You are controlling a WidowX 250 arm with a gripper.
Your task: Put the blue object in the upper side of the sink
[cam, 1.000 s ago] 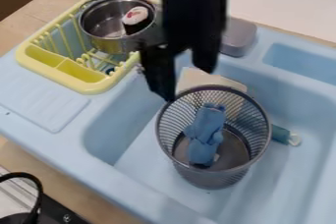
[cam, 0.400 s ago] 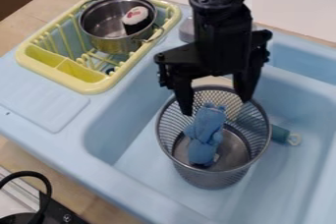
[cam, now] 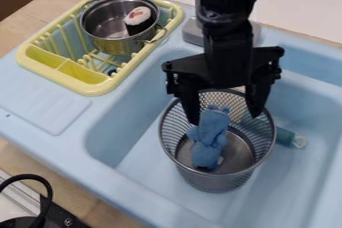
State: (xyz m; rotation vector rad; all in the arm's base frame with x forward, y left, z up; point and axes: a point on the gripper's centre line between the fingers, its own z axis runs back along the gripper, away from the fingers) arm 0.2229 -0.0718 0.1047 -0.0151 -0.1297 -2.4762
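Blue and lengthwise to my view, the toy (cam: 210,144) sits inside the mesh bin (cam: 214,181), its near end low and its far end up toward the gripper (cam: 225,118). I have the fingers spread wide, one to each side of that far end, with nothing held. The toy's long axis runs across my closing line, so I judge a squeeze would take its narrow width; I'd shift slightly left and nearer, then lower, minding the rim. Beyond lies the sink's (cam: 304,92) upper side, my goal.
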